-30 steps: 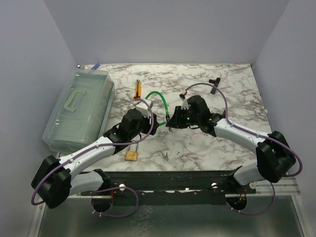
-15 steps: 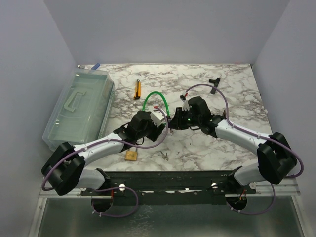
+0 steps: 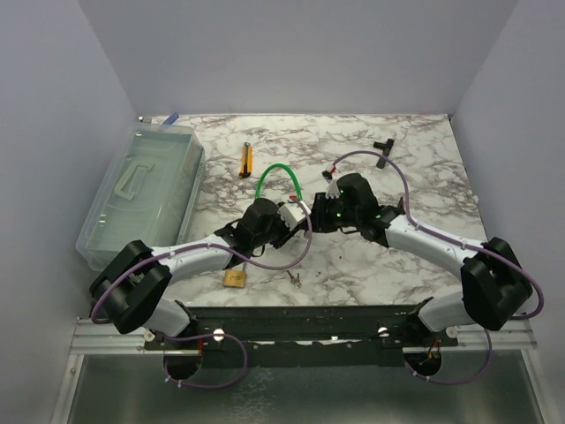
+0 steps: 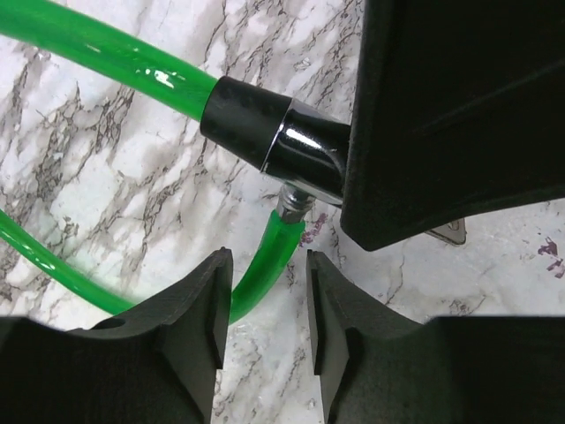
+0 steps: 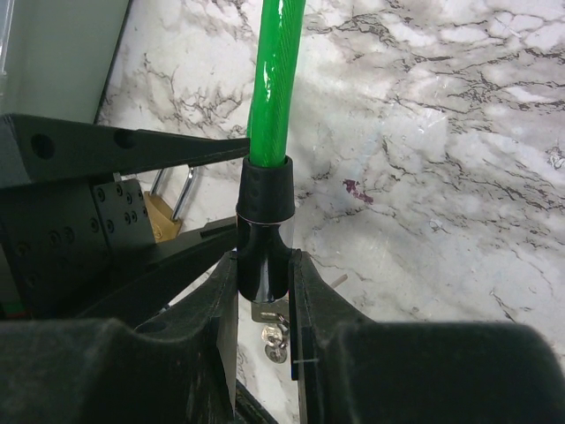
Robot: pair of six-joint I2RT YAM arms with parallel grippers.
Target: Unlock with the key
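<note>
We see the right hand [image 5: 265, 265] closed firmly on the black lock head [image 5: 263, 221] of a green cable [image 5: 275, 79], one finger on each side of it. The left hand [image 4: 265, 265] faces it with its jaws partly open. The cable end plugged into the lock head runs between the left fingers [image 4: 207, 309], and we see no pinch on it. The chrome collar of the lock head [image 4: 256, 119] sits just beyond those fingertips.

From above, the left hand [image 3: 298, 215] and right hand [image 3: 311, 216] meet tip to tip at mid-counter [image 3: 397, 177]. The cable [image 3: 274, 170] loops up on their far side.

The key [image 3: 296, 279] sits in the lock head; other keys lie flat on the counter, near of both hands and close to the near edge, held by neither. A brass padlock [image 3: 235, 279] lies to their left, apart from them. A clear box [image 3: 141, 194] stands at far left, with a yellow knife [image 3: 246, 159] to its right.
</note>
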